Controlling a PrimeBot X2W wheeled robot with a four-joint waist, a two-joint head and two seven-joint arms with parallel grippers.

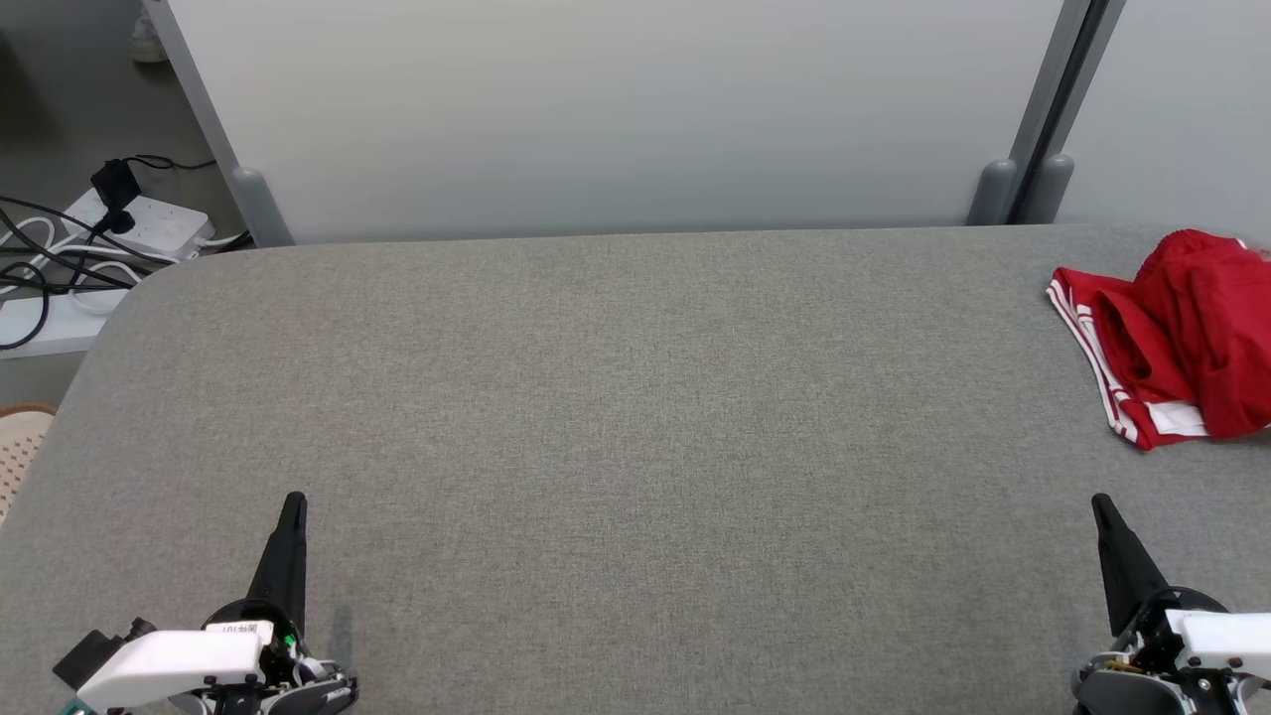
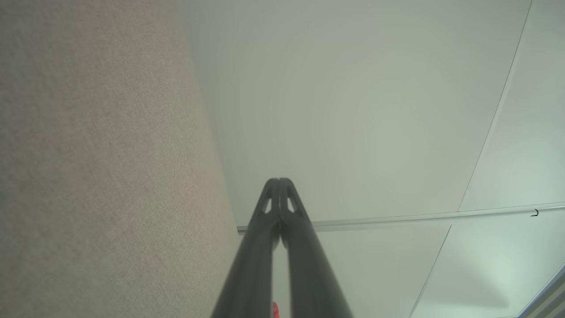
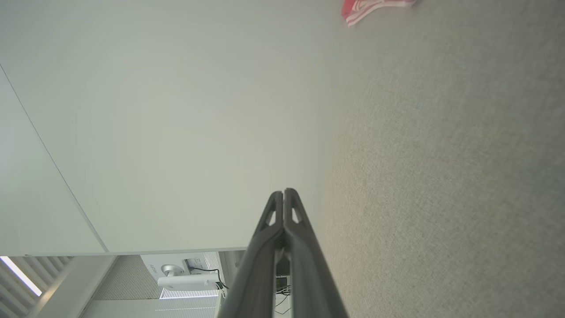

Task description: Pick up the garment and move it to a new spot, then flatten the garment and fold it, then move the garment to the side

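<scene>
Crumpled red garment [image 1: 1187, 333] at right edge of frame, on grey table [image 1: 616, 397]. Lower left: left gripper [image 1: 294, 508], fingers pressed together, holding nothing. Lower right: right gripper [image 1: 1100, 508], likewise closed, empty, below garment.

A lab or office: partition panels [image 1: 616, 109], cloth-topped table [image 1: 596, 397], cabled power strip [image 1: 149, 223].

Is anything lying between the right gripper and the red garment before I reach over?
No, that stretch is bare: in the head view, plain grey table surface lies between the right gripper and the red garment.
</scene>
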